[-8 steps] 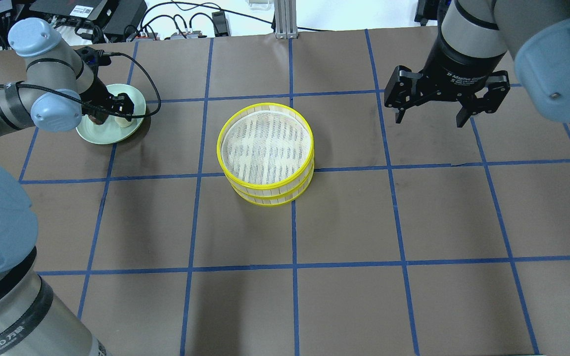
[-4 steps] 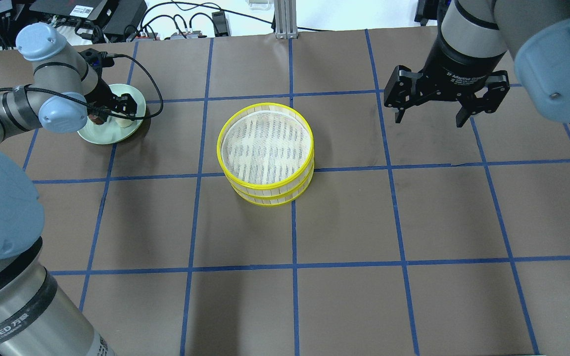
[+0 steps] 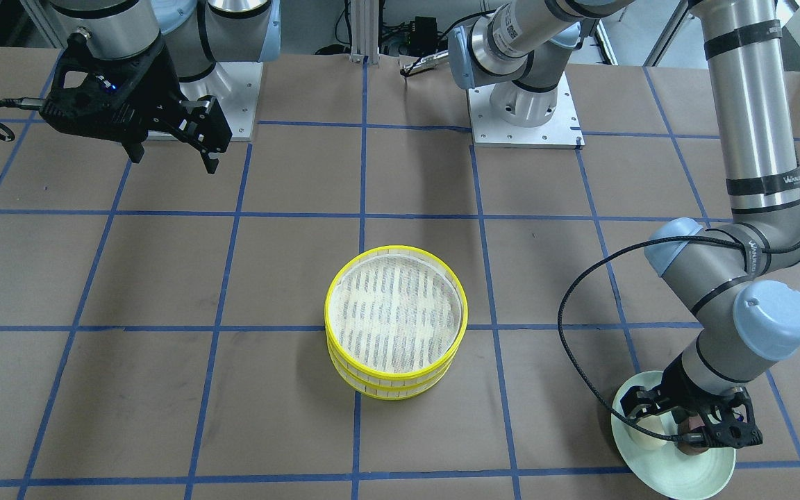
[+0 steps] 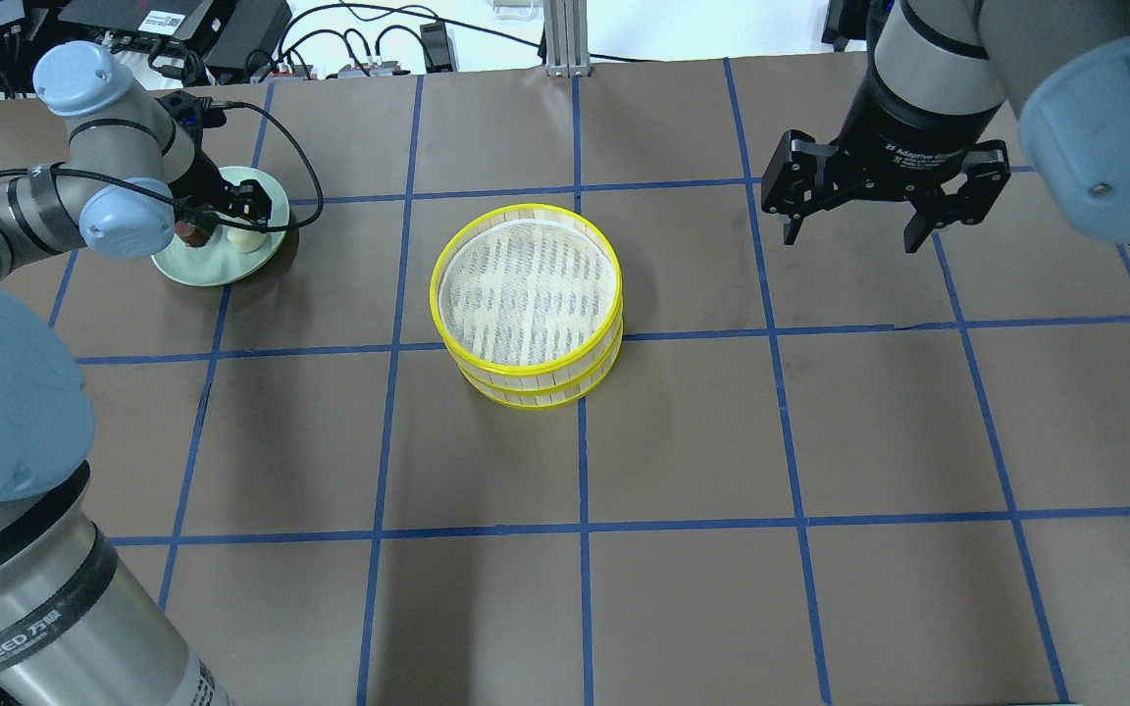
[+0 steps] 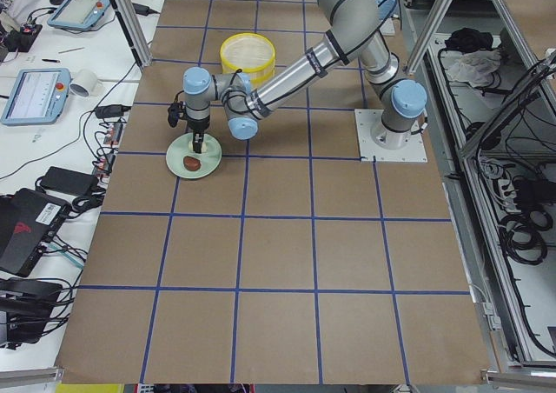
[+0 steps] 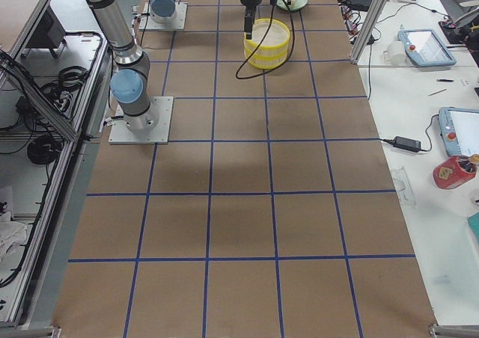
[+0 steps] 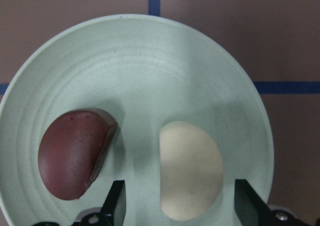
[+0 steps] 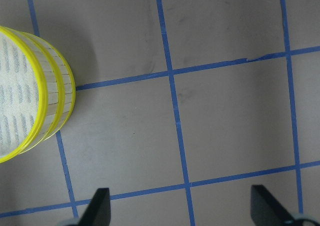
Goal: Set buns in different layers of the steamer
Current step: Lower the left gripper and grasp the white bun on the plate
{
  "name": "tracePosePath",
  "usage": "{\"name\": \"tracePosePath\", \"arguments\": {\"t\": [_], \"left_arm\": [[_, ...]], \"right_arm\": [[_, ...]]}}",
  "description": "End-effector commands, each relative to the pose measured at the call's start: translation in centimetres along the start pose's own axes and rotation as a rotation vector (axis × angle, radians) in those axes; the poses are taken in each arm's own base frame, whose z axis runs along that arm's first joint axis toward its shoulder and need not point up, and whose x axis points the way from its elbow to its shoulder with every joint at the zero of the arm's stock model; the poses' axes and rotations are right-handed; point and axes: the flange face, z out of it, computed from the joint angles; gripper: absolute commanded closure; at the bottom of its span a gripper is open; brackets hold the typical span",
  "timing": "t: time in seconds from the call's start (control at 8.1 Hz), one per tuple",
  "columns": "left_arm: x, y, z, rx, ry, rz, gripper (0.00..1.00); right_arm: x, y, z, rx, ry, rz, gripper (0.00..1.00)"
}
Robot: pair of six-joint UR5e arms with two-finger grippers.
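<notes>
Brown sheeting covers the table point(image 4: 693, 431), ruled into squares by blue tape lines point(image 4: 583, 471). Black cables point(image 4: 349, 39) and electronics crowd its far edge, and a white side bench carries a teach pendant point(image 5: 35, 93). The steamer point(image 4: 526, 368) stands mid-table, its two yellow-rimmed layers stacked. At the far left sits a pale green plate point(image 7: 150, 61) holding both buns: the dark reddish-brown bun point(image 7: 75, 153) to the left and the cream-white bun point(image 7: 191, 178) just beside it, the two apart. The left gripper point(image 4: 225, 219) hangs low over the plate, jaws apart either side of the cream-white bun. The right gripper point(image 4: 851, 237) hovers over bare table at the far right, well apart from the steamer, jaws spread wide.
</notes>
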Motion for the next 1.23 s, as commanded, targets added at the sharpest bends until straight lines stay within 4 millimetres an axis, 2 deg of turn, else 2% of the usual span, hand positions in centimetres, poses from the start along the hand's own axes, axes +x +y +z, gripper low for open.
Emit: {"name": "tracePosePath", "arguments": {"t": [0.0, 0.25, 0.74, 0.86, 1.11], "left_arm": [[-0.1, -0.2, 1.9, 0.009, -0.001, -0.003, 0.20], [0.0, -0.2, 2.1, 0.008, 0.002, -0.007, 0.24], [0.0, -0.3, 1.9, 0.013, 0.007, -0.012, 0.91], [0.0, -0.3, 1.5, 0.017, 0.004, 0.002, 1.00], [0.1, 0.2, -0.8, 0.019, 0.002, 0.007, 1.00]], "right_arm": [[0.0, 0.0, 0.0, 0.000, 0.001, 0.000, 0.00], [0.0, 0.0, -0.1, 0.001, 0.001, 0.000, 0.00], [0.0, 0.0, 0.0, -0.002, 0.001, 0.001, 0.00], [0.0, 0.0, 0.0, 0.001, -0.002, 0.009, 0.00], [-0.4, -0.2, 0.4, -0.006, -0.003, 0.014, 0.00]]}}
